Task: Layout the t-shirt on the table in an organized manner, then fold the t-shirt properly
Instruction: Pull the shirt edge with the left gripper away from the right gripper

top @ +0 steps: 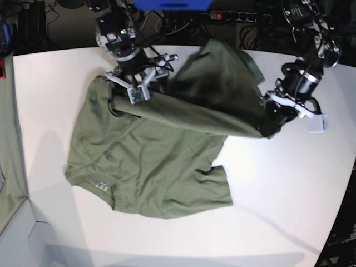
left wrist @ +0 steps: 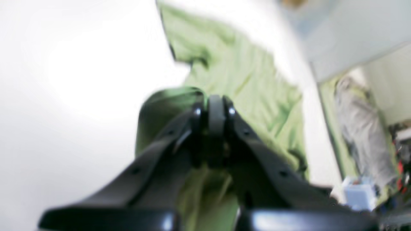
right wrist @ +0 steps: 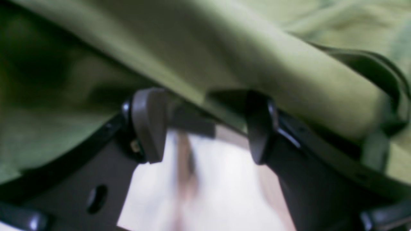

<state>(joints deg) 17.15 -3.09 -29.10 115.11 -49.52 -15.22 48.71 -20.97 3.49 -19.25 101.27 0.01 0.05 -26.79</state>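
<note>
The olive-green t-shirt (top: 150, 161) lies rumpled on the white table (top: 278, 189), collar label toward the front left. One part is pulled up into a taut fold running between my two grippers. At the right, my left gripper (top: 271, 127) is shut on the t-shirt's edge; its wrist view shows the fingertips (left wrist: 216, 109) pressed together with the t-shirt (left wrist: 244, 70) draped around them. My right gripper (top: 137, 93) is at the back left of the shirt. In its wrist view the right gripper (right wrist: 205, 128) stands open, and the t-shirt (right wrist: 224, 48) lies across its fingertips.
A green cloth strip (top: 8, 144) hangs along the left edge of the base view. Cables and a power strip (top: 233, 15) sit behind the table. The table's curved edge (top: 345, 189) runs down the right side.
</note>
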